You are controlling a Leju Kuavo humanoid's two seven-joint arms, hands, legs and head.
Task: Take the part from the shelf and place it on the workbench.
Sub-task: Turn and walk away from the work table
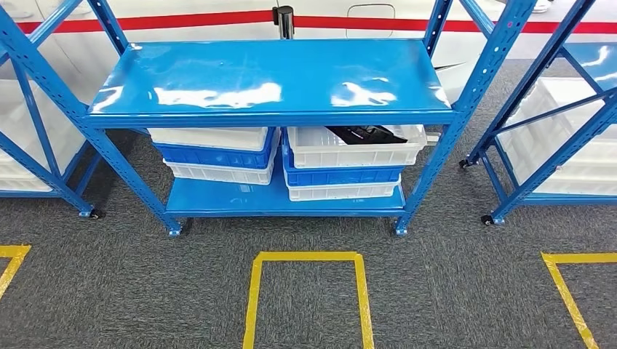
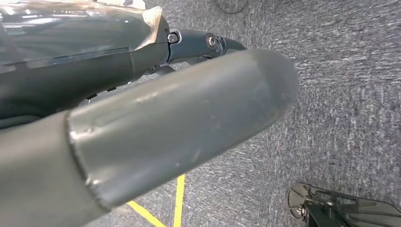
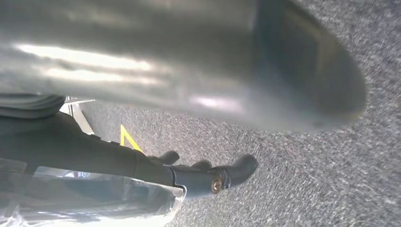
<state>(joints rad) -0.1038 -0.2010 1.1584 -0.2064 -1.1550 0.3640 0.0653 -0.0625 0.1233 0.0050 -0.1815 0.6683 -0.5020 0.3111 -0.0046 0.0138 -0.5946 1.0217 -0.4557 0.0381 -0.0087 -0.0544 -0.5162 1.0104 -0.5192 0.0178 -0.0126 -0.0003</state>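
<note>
Both hands hang over grey carpet, holding nothing — our left hand (image 2: 156, 123) and right hand (image 3: 189, 61) show fingers extended and apart. We judge the risk to be the reach: the black part (image 1: 367, 134) lies in the top white plastic crate (image 1: 356, 147), close under the blue metal shelf (image 1: 269, 80) — fingers could strike its edge. Our head view alone shows the part; wrist views show the hands.

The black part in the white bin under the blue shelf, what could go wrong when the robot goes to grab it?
1. The black part lies in the top white bin, close beneath the blue shelf top; a reaching arm may strike that edge.
2. The bin tops a stack of bins; pulling could shift it.
3. The left hand and right hand hang away from the shelf, so the reach is long.
</note>
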